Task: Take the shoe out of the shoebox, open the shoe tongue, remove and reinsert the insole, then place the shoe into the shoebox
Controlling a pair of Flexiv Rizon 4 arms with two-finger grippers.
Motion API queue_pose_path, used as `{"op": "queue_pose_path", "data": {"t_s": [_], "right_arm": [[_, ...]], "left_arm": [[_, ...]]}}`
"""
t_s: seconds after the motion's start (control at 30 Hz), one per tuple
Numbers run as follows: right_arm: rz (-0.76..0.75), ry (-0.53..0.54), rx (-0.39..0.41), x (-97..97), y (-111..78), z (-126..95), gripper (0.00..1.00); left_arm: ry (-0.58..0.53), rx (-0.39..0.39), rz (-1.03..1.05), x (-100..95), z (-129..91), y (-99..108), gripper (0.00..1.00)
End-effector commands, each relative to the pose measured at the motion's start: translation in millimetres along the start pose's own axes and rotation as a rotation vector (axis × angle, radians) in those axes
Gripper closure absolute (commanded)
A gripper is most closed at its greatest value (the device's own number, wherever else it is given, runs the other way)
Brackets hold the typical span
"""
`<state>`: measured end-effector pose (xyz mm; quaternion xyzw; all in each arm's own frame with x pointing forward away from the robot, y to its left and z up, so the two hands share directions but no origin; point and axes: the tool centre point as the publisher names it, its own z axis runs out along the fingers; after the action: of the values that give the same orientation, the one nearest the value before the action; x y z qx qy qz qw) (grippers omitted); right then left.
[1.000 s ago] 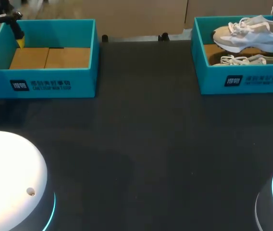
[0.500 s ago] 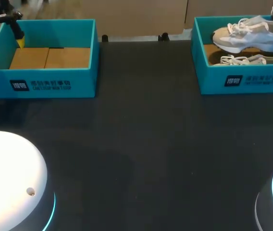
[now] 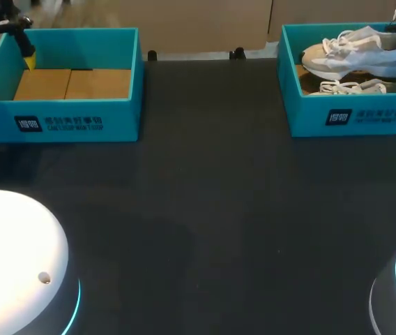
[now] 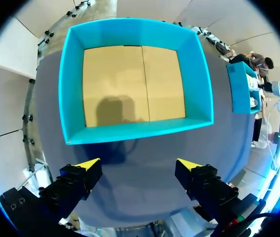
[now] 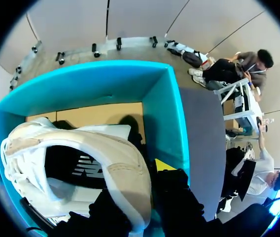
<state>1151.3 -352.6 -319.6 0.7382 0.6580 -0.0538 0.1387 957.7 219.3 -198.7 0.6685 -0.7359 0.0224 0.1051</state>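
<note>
Right arm: enters at the head view's far right corner, mostly out of frame. Right gripper is clamped on the heel of the shoe. In the wrist view the heel collar sits between the fingers, with one yellow tip showing outside the heel and the other hidden behind the shoe.

The shoe is white and beige, sole down, roughly level, toe pointing toward my left. It's held up off the floor of the shoebox, within the box's outline (laces loose on top). A second shoe lies on the cardboard floor directly under it, along the box's near wall.

Left arm: comes in at the far left corner. Left gripper points straight down with its fingers wide apart and nothing between them. The wrist view looks down into the empty box, which has teal walls and a cardboard floor, and the gripper's shadow falls on that floor. Both yellow tips sit over the dark table, just outside one box wall. In the head view they're at the box's left end.

The boxes are well apart, at opposite far corners of the table.
</note>
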Motion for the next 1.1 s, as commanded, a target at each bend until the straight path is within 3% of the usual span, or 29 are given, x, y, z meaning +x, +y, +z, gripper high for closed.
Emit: {"op": "queue_pose_path", "data": {"t_s": [0.03, 0.67, 1.1], "right_arm": [[0.005, -0.003, -0.015, 1.0, -5.4, 1.6, 1.00], [-0.033, -0.035, -0.039, 17.8, -1.6, 5.0, 1.00], [-0.035, -0.024, -0.014, 20.3, 1.4, 23.3, 1.00]], "left_arm": [[-0.002, -0.001, 0.000, 0.0, -0.5, 0.2, 0.00], [-0.002, -0.001, 0.000, 0.0, -0.5, 0.2, 0.00], [-0.002, -0.001, 0.000, 0.0, -0.5, 0.2, 0.00]]}}
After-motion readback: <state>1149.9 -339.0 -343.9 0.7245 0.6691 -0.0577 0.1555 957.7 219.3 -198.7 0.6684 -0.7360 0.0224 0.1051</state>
